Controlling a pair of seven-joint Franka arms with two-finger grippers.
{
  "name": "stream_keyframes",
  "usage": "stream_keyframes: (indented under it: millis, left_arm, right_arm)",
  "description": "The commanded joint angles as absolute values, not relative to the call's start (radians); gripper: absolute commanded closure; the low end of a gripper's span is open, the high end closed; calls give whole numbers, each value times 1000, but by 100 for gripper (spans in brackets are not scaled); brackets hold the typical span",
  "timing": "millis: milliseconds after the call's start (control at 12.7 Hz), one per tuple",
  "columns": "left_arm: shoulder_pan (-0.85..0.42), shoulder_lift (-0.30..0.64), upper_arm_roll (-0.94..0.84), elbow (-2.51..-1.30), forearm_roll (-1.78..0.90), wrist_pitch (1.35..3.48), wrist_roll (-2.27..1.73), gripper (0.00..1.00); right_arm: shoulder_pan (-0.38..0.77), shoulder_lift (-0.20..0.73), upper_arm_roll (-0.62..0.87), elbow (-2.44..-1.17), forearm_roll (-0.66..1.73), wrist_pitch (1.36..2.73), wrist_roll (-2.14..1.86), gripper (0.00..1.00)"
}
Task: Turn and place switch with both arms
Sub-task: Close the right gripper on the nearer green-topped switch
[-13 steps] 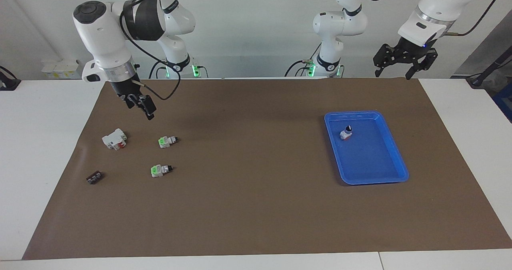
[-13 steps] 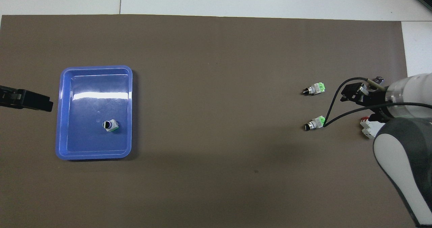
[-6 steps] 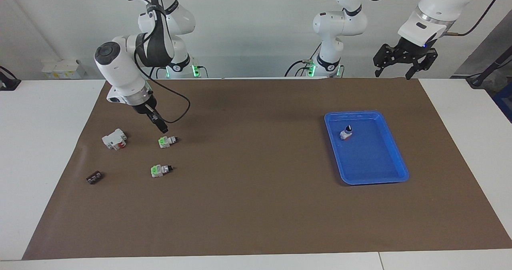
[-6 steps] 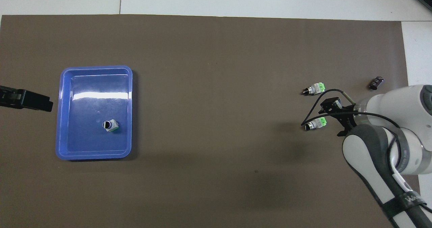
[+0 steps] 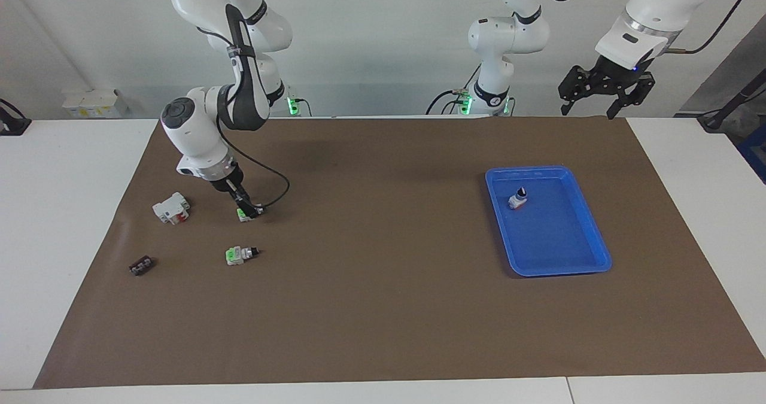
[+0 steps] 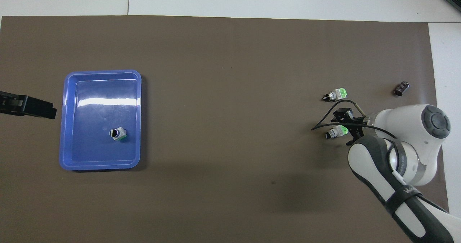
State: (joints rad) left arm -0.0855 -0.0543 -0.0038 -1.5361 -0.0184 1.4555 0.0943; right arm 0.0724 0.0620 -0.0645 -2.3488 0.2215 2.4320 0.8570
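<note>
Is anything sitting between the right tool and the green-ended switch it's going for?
Nothing visible. The right tool is down at the switch nearer the robots, fingers either side of it. The second green-ended switch and the white and red block lie apart from it. The left tool waits raised at the table's edge.

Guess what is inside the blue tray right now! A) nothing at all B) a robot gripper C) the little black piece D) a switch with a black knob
D: one small switch in the tray stands on the blue tray, black knob up, nothing else beside it.
</note>
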Motion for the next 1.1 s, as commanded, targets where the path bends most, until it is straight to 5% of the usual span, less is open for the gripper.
stream_keyframes:
  millis: [0, 314, 628, 706, 785, 1020]
  left_arm:
    - [-86, -80, -2, -1560, -5, 1451, 97, 0]
    - [-86, -80, -2, -1562, -5, 1451, 97, 0]
    - [-86, -80, -2, -1562, -5, 1451, 97, 0]
    - [-86, -80, -2, -1562, -5, 1451, 97, 0]
    - [-86, -80, -2, -1560, -5, 1451, 97, 0]
    - [-86, -80, -2, -1562, -5, 1451, 97, 0]
  right_arm:
    - [64, 80, -60, -2358, 264, 2467, 854, 0]
    - [64, 69, -60, -2388, 265, 2465, 853, 0]
    - [41, 86, -60, -2385, 265, 2477, 813, 56]
    - [43, 89, -60, -2381, 265, 2468, 798, 92]
    - [57, 90, -60, -2372, 267, 2461, 822, 100]
    - [78, 81, -58, -2278, 275, 2265, 834, 100]
